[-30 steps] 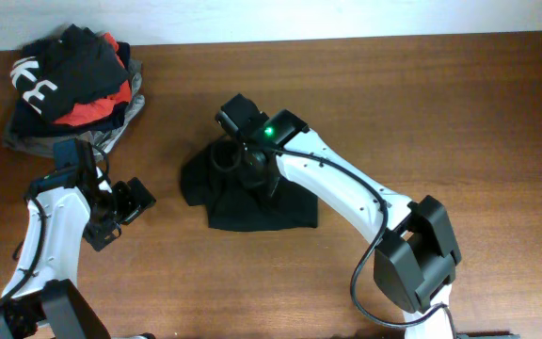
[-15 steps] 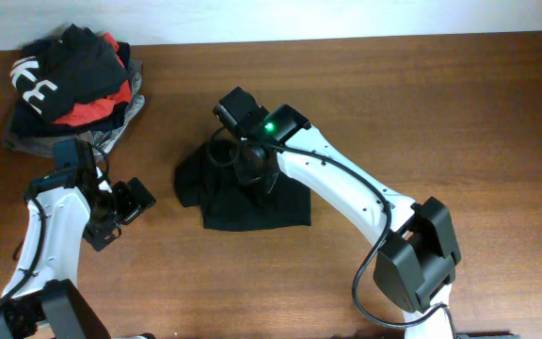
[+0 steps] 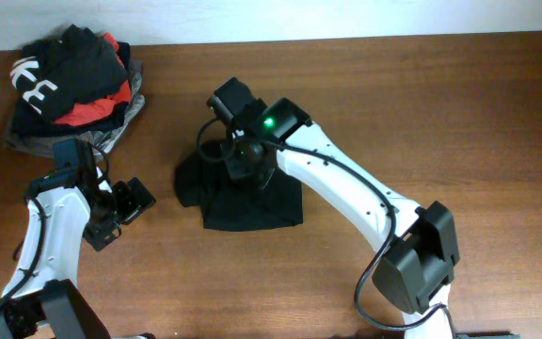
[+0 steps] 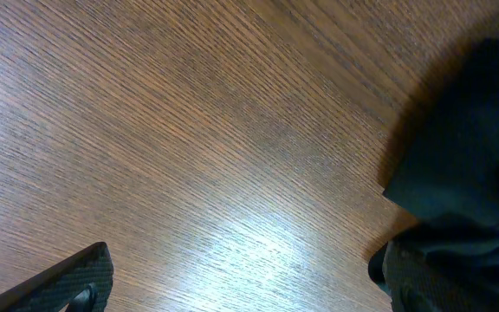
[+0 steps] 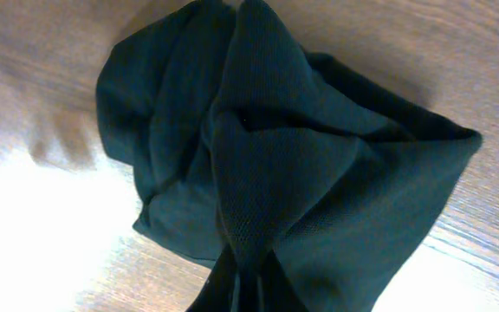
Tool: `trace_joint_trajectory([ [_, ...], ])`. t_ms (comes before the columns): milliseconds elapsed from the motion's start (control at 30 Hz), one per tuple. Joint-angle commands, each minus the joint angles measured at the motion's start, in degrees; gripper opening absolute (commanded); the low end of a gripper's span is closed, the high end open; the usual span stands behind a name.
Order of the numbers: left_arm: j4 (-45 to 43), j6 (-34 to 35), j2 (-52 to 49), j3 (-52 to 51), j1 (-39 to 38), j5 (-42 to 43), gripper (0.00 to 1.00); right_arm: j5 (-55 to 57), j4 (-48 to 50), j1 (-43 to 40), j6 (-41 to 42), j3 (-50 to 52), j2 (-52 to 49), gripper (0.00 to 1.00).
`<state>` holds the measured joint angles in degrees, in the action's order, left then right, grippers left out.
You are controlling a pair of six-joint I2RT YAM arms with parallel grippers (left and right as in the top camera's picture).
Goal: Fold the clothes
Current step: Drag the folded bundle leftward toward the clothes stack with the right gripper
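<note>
Brown wood-grain worktop, glare-streaked, with a pale strip beyond its far edge (wall or floor, unclear). The black top lies bunched at centre, a fold clamped in the right pincer. The left pincer hangs spread, empty, near a garment pile.

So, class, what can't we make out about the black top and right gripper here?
Right gripper fingers: overhead, covered by its wrist; right wrist view, cut off at the bottom edge, so grip unclear.
Front of the black top, any print: bunched folds hide them in every view.
Top's outline: left wrist view, cut by the right edge.
</note>
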<state>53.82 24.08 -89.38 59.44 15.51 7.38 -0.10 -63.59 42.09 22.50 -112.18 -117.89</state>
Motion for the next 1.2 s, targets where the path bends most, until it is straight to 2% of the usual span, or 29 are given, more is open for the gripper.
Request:
trace_joint_trajectory([
  [0,0.3,0.1,0.6,-0.6,0.2,-0.3,0.99,-0.7,0.6,2.3,0.5,-1.2,-2.2,0.04],
  [233,0.5,0.1,0.6,-0.6,0.2,-0.3,0.99,-0.8,3.3,5.6,3.8,-1.2,-6.9,0.04],
  [600,1.1,0.1,0.6,-0.6,0.2,-0.3,0.99,-1.0,14.4,7.6,12.2,-1.2,-10.8,0.06],
  [733,1.1,0.1,0.6,-0.6,0.2,-0.3,0.99,-1.0,17.2,7.6,13.2,-1.2,-10.9,0.23],
  [800,1.2,0.1,0.6,-0.6,0.2,-0.3,0.99,-0.9,18.1,7.6,13.2,-1.2,-10.9,0.39],
  [833,1.1,0.1,0.6,-0.6,0.2,-0.3,0.99,-0.9,18.3,7.6,13.1,-1.2,-10.9,0.42],
  [1067,1.2,-0.2,0.6,-0.6,0.2,-0.4,0.99,-0.8,16.6,5.0,12.7,-2.5,-8.1,0.41],
  [1133,1.2,-0.2,0.6,-0.6,0.2,-0.4,0.99,-1.2,14.0,3.6,12.7,-3.6,-6.3,0.34],
  [1167,1.2,-0.2,0.6,-0.6,0.2,-0.4,0.99,-1.7,12.3,2.8,12.5,-4.2,-5.5,0.27],
])
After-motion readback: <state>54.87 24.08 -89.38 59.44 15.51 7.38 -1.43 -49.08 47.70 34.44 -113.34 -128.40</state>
